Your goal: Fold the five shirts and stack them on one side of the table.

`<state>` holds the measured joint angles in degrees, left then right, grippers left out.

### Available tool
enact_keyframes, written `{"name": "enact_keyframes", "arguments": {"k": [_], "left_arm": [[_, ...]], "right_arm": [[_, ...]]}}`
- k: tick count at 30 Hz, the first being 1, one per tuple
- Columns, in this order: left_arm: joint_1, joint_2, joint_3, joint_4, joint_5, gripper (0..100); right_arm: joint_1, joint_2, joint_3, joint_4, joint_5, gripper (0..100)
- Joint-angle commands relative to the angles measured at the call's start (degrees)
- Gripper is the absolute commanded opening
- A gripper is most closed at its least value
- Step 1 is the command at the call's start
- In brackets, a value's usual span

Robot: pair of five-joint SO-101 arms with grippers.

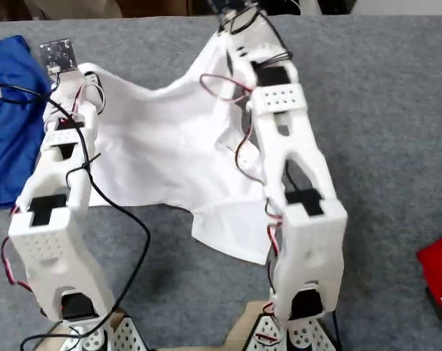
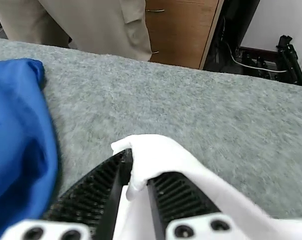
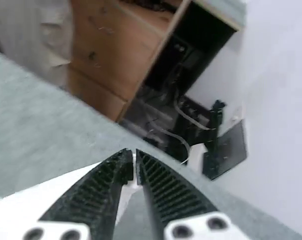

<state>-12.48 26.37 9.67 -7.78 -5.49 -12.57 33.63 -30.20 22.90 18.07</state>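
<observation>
Across the middle of the high view, a white shirt (image 1: 162,146) lies rumpled on the grey table (image 1: 382,110), with a blue shirt (image 1: 12,117) at the left edge. Left wrist view: the left gripper (image 2: 138,172) pinches a white fold at lower centre. Right wrist view: the right gripper (image 3: 134,156), at bottom centre, is closed on a sliver of white cloth.

You have three things lying on the one counter (image 1: 396,110): one white shirt (image 1: 162,153), one blue shirt (image 1: 5,146), and one red item (image 1: 439,274) at the edge, too little of it in sight to say whether it is a shirt. That makes two shirts you can be sure of. You have two arms, the left arm (image 1: 53,219) and the right arm (image 1: 301,212), and two pincers, the left pincer (image 2: 138,167) and the right pincer (image 3: 133,152), one to each arm.
</observation>
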Motion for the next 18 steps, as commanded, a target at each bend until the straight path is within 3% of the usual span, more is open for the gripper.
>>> {"name": "enact_keyframes", "arguments": {"k": [1,9,15,18], "left_arm": [[0.3,1.7,-6.6,-1.0,0.2,2],[-0.2,2.9,-7.4,1.6,0.1,2],[-0.2,3.5,-10.5,8.9,0.3,2],[0.1,3.0,-10.5,14.2,0.1,2]], "right_arm": [[2.7,6.5,-17.4,3.0,4.7,0.4],[5.4,24.0,-45.4,11.1,17.7,0.4],[3.6,31.6,-57.1,24.1,16.7,0.4],[2.9,32.8,-61.1,32.1,9.6,0.4]]}}
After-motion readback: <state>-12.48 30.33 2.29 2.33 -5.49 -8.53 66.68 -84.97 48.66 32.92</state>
